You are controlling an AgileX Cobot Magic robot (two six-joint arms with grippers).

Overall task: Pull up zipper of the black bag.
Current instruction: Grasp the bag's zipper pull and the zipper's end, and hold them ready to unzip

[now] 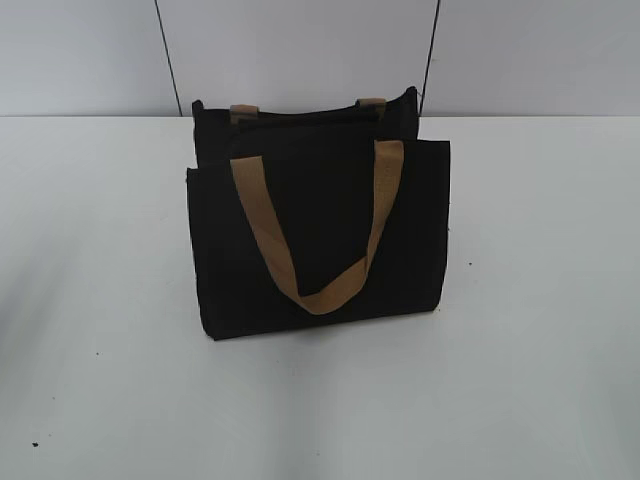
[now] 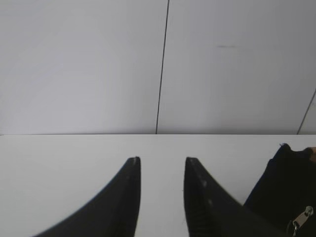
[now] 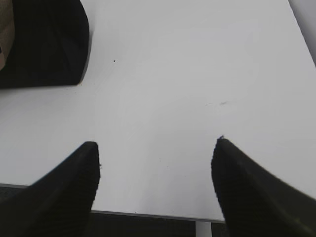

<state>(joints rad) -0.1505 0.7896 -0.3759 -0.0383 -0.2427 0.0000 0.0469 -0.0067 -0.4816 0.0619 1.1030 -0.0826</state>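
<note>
The black bag [image 1: 320,225] stands upright in the middle of the white table, its tan strap hanging down the front. No arm shows in the exterior view. In the left wrist view the bag's end [image 2: 286,192] sits at the right edge, with the silver zipper pull [image 2: 301,217] on it, to the right of my open, empty left gripper [image 2: 162,160]. In the right wrist view a corner of the bag [image 3: 44,39] is at the top left, well away from my right gripper [image 3: 158,145], which is wide open and empty above the table's front edge.
The white table [image 1: 100,350] runs all round the bag. A grey panelled wall [image 1: 300,50] stands right behind it. The table's front edge [image 3: 148,215] shows under the right gripper.
</note>
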